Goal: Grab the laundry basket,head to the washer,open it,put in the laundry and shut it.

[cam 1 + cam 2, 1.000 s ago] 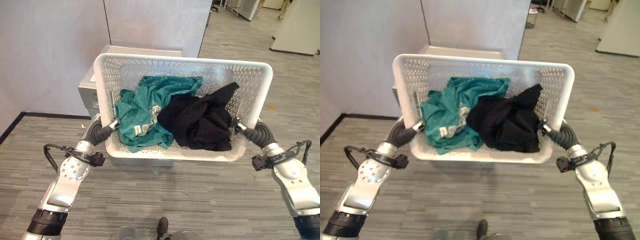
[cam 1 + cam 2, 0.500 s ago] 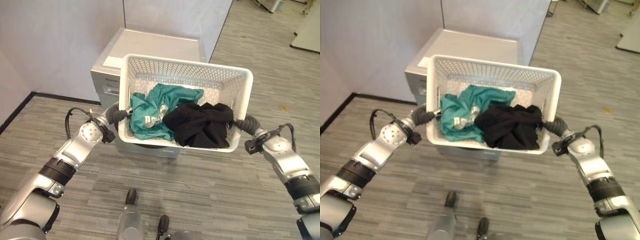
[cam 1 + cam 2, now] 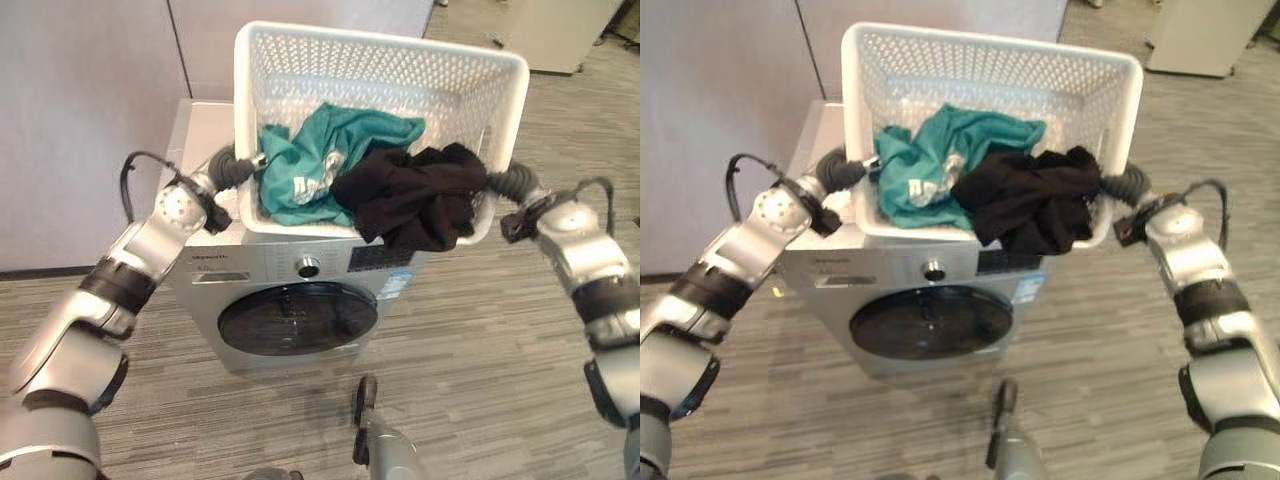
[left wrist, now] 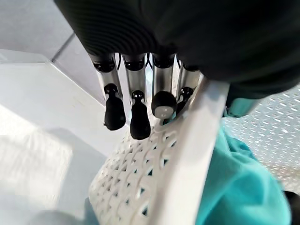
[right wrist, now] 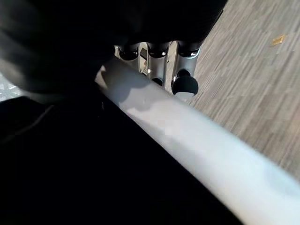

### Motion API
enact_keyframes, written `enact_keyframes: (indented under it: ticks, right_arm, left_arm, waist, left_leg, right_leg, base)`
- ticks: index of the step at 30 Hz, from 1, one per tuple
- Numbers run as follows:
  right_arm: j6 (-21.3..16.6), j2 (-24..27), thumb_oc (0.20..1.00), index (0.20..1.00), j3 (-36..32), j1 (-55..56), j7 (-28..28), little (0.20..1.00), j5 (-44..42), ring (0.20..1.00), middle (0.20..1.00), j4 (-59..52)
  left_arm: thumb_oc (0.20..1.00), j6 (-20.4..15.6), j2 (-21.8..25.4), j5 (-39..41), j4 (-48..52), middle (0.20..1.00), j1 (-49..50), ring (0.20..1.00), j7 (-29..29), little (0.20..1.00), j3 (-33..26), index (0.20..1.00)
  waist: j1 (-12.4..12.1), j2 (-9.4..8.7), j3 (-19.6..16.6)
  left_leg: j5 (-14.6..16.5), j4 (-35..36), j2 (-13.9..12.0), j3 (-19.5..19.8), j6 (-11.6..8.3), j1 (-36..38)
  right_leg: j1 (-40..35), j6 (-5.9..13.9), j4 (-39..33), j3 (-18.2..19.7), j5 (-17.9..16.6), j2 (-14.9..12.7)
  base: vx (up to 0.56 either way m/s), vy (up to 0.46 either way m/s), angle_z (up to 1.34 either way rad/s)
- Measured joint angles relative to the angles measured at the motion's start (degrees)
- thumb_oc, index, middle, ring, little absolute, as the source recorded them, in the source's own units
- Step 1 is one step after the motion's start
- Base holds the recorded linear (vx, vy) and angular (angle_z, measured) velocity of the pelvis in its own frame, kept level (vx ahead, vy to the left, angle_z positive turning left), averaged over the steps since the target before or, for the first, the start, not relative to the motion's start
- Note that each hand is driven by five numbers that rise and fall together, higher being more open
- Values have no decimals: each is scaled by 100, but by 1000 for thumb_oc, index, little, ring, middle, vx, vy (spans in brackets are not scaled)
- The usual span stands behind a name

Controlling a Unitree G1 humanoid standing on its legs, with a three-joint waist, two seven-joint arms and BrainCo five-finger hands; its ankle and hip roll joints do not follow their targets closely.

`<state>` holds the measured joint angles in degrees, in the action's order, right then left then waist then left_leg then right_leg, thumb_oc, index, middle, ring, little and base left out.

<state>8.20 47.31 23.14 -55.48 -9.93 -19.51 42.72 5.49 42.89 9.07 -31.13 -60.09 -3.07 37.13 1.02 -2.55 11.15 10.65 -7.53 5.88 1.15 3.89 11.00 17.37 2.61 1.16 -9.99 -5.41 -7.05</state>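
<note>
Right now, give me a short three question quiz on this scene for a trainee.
1. True or false: the washer door is open.
2. Which garment hangs over the basket rim nearest the robot? A) the teal cloth B) the black cloth
3. Fill in: the left hand and right hand each grip one ____ of the basket.

Key: 1. False; the round door is shut. 2. B; it droops over the near rim, while the teal cloth stays inside. 3. Side; each hand's fingers curl over a side rim.
</note>
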Motion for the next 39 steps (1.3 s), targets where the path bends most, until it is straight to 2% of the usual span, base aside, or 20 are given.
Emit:
enact_keyframes:
  ticks: [2, 3, 4, 6, 7, 9, 11, 12, 13, 14, 15, 17, 18, 21, 22, 25, 28, 29, 34, 39]
  right_arm:
    - [93, 151, 200, 200, 54, 7, -38, 200, -14, 200, 200, 56]
    - [111, 305, 200, 200, 12, 76, -41, 200, -15, 200, 200, 17]
    - [90, 312, 200, 200, -51, 204, -15, 200, -15, 200, 200, -106]
    - [81, 413, 200, 200, -196, 416, -27, 200, -42, 200, 200, -541]
    - [74, 465, 200, 200, -200, 394, -28, 200, -44, 200, 200, -606]
    - [58, 423, 200, 200, -184, 394, -29, 200, -131, 200, 200, -731]
    - [67, 424, 200, 200, -259, 420, -48, 200, -259, 200, 200, -761]
    - [70, 427, 200, 200, -313, 532, -130, 200, -273, 200, 200, -850]
    - [75, 431, 200, 200, -463, 667, -246, 200, -274, 200, 200, -1015]
    - [84, 569, 200, 200, -635, 1177, -406, 200, -275, 200, 200, -1609]
    - [142, 823, 200, 200, -768, 1508, -519, 200, -280, 200, 200, -2012]
    - [172, 1136, 200, 200, -1220, 2279, -690, 200, -354, 200, 200, -2694]
    - [204, 1206, 200, 200, -1420, 2539, -746, 200, -434, 200, 200, -2893]
    - [186, 1455, 200, 200, -1934, 3454, -939, 200, -589, 200, 200, -3623]
    - [-8, 1573, 200, 200, -2752, 4476, -1200, 200, -819, 200, 200, -4341]
    - [-115, 1715, 200, 200, -3222, 5281, -1425, 200, -1096, 200, 200, -4765]
    - [-315, 1886, 200, 200, -4274, 6729, -1607, 200, -1411, 200, 200, -5636]
    - [-456, 1936, 200, 200, -5049, 7766, -1755, 200, -1598, 200, 200, -6097]
    - [-699, 2215, 200, 200, -6093, 9533, -2005, 200, -2063, 200, 200, -6826]
    - [-695, 2719, 200, 200, -6118, 9739, -2038, 200, -2276, 200, 200, -6748]
  left_arm:
    - [200, 59, -352, -6, -198, 200, -90, 200, 64, 200, 55, 200]
    - [200, 61, -541, -12, -138, 200, 32, 200, 90, 200, -70, 200]
    - [200, 48, -624, -22, 82, 200, 330, 200, 232, 200, -314, 200]
    - [200, 50, -432, -60, 462, 200, 511, 200, 284, 200, -539, 200]
    - [200, 45, -420, -59, 508, 200, 504, 200, 299, 200, -601, 200]
    - [200, 47, -160, -51, 633, 200, 461, 200, 310, 200, -586, 200]
    - [200, 53, 45, -48, 806, 200, 305, 200, 294, 200, -514, 200]
    - [200, 108, 218, -40, 924, 200, 304, 200, 210, 200, -455, 200]
    - [200, 101, 277, -4, 953, 200, 380, 200, 147, 200, -458, 200]
    - [200, 139, 478, 12, 1220, 200, 633, 200, -6, 200, -468, 200]
    - [200, 185, 567, 11, 1427, 200, 712, 200, -149, 200, -461, 200]
    - [200, 214, 911, 38, 2070, 200, 938, 200, -337, 200, -466, 200]
    - [200, 223, 962, 57, 2205, 200, 981, 200, -403, 200, -488, 200]
    - [200, 217, 1516, 153, 2947, 200, 1421, 200, -669, 200, -617, 200]
    - [200, -62, 2299, 222, 4159, 200, 2574, 200, -884, 200, -1349, 200]
    - [200, -186, 2766, 294, 4782, 200, 3312, 200, -1020, 200, -1854, 200]
    - [200, -382, 3250, 650, 5659, 200, 4849, 200, -1194, 200, -3226, 200]
    - [200, -489, 3636, 1045, 6284, 200, 6160, 200, -1295, 200, -4366, 200]
    - [200, -573, 3563, 1942, 7546, 200, 10500, 200, -1584, 200, -8207, 200]
    - [200, -491, 3641, 2322, 7490, 200, 10879, 200, -1767, 200, -8380, 200]
  waist:
    - [-25, -50, -31]
    - [-23, -30, -65]
    - [-132, 91, -93]
    - [-225, -76, -60]
    - [-292, -77, -56]
    - [-348, -362, 72]
    - [-390, -696, 262]
    - [-453, -722, 294]
    - [-463, -651, 284]
    - [-462, -545, 258]
    - [-376, -362, 230]
    - [-291, -301, 260]
    - [-328, -300, 261]
    - [-201, -436, 191]
    - [-242, -442, 195]
    - [-237, -455, 194]
    - [-246, -482, 184]
    - [-327, -508, 134]
    - [-380, -498, -119]
    - [-451, -403, -423]
  left_leg:
    - [201, -16, 15, 316, -341, 470]
    - [301, -141, 2, 460, -515, 634]
    - [253, -436, -119, 511, -645, 625]
    - [226, -1338, -315, 343, -781, -201]
    - [-29, -2504, -330, 450, -951, -778]
    - [307, -3428, -300, 407, -788, -1684]
    - [421, -2861, -401, 279, -579, -2190]
    - [32, -1395, -683, 314, -619, -2324]
    - [-134, -1004, -812, 400, -638, -2280]
    - [-947, -317, -984, 477, -597, -1495]
    - [-1198, 107, -1116, 448, -745, -1113]
    - [-1197, 587, -1069, 338, -707, -785]
    - [-1186, 589, -1017, 244, -689, -757]
    - [-1093, 606, -698, 138, -651, -645]
    - [-961, 647, -718, -27, -635, -587]
    - [-892, 661, -815, -41, -683, -504]
    - [-838, 686, -902, -36, -715, -480]
    - [-837, 706, -975, -45, -747, -461]
    - [-839, 788, -1062, -105, -780, -405]
    - [-834, 783, -1053, -108, -777, -412]
  right_leg:
    - [-780, -327, 39, 36, -180, 298]
    - [-1172, -406, -103, 212, -677, 400]
    - [-1315, -562, -28, 171, -525, 506]
    - [-1656, -718, -317, 279, -411, 539]
    - [-1655, -752, -296, 304, -384, 633]
    - [-1898, -835, -425, 633, -180, 535]
    - [-2121, -766, -548, 640, -128, 426]
    - [-2276, -657, -525, 615, -98, 517]
    - [-2370, -482, -480, 607, -71, 557]
    - [-2545, -159, -293, 579, 131, 568]
    - [-2644, 24, -190, 503, 287, 624]
    - [-2300, 270, 388, 282, 830, 433]
    - [-2283, 275, 127, 130, 797, 317]
    - [-2239, 317, -384, -44, -182, -91]
    - [-2241, 309, -534, -14, -171, -51]
    - [-2300, 256, -548, -3, -131, 48]
    - [-2339, 200, -598, 3, -53, 136]
    - [-2341, 168, -601, 15, 0, 203]
    - [-2326, 217, -608, 66, 52, 284]
    - [-2323, 231, -609, 64, 62, 272]
  base:
    - [339, -165, 111]
    - [338, -217, 104]
    - [181, -195, 62]
    - [65, -199, 51]
    - [-60, -84, 40]
    - [-9, 6, 29]
    - [68, 74, 28]
    - [113, 109, -8]
    - [189, 175, -29]
    - [82, 63, -19]
    - [103, 78, -10]
    - [54, 33, -16]
    - [74, 34, -62]
    - [76, 24, -32]
    - [55, 13, -38]
    - [42, 6, -19]
    - [22, 9, -3]
    - [31, 6, -5]
    - [12, 4, -6]
    - [-5, 7, 0]
